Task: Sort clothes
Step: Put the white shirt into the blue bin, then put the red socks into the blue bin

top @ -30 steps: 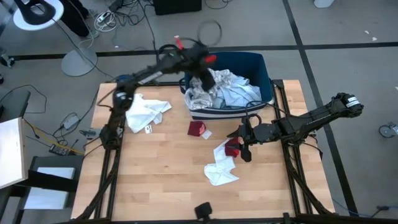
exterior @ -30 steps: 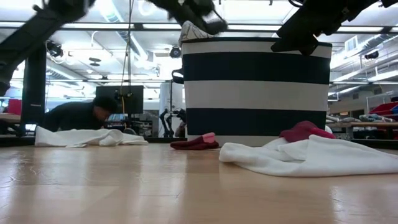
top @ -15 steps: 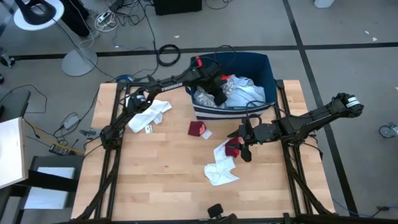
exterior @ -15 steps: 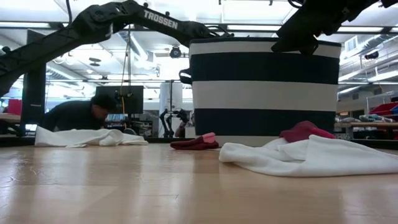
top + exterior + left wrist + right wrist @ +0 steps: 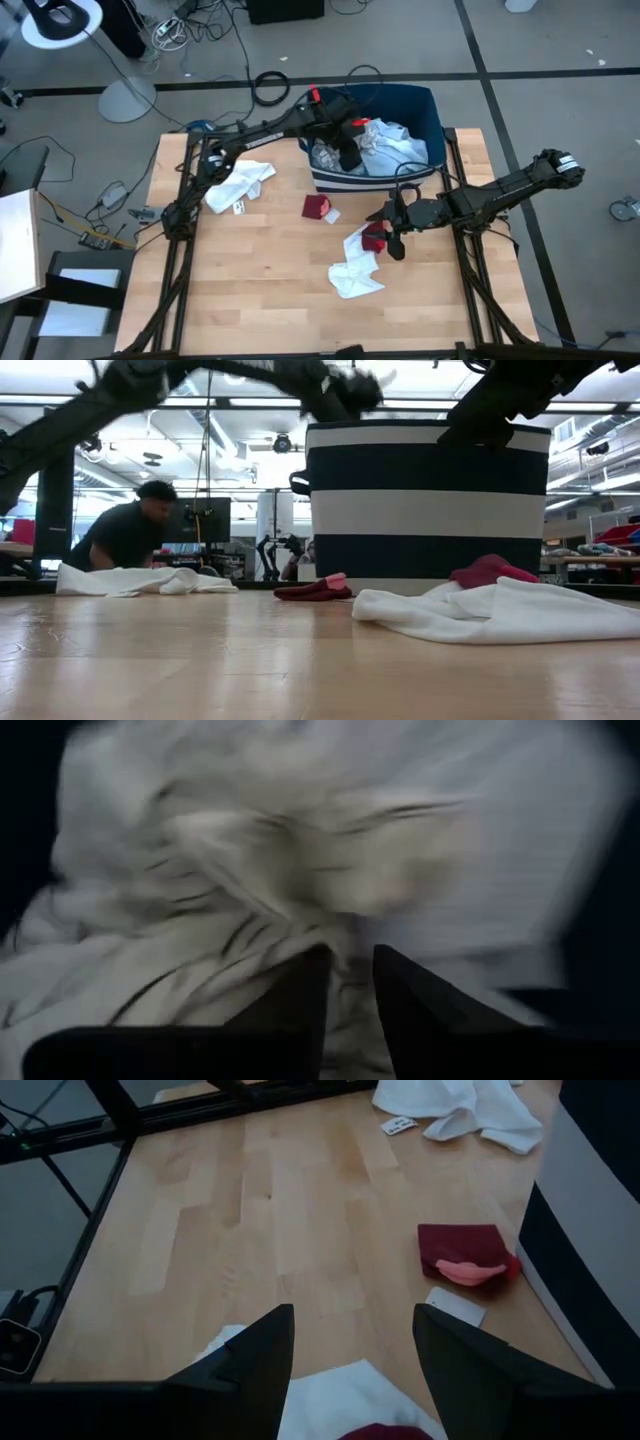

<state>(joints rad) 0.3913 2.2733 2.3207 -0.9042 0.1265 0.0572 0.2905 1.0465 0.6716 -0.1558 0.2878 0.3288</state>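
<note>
Smooth pale wood table (image 5: pixel 250 280), crumpled soft cloth clothes (image 5: pixel 385 145), fabric striped bin (image 5: pixel 430 510).

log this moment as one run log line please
left gripper: over bin, above clothes pile | right gripper: open above red piece | white cloth: on table

The bin (image 5: pixel 428 505) is banded navy and white, holding a white garment with black leaf print (image 5: pixel 250 920) and a pale blue piece (image 5: pixel 398 148). On the light wood table (image 5: pixel 260 290) lie white cloths (image 5: pixel 355 268) and dark red pieces (image 5: pixel 468 1252), one with pink.
</note>
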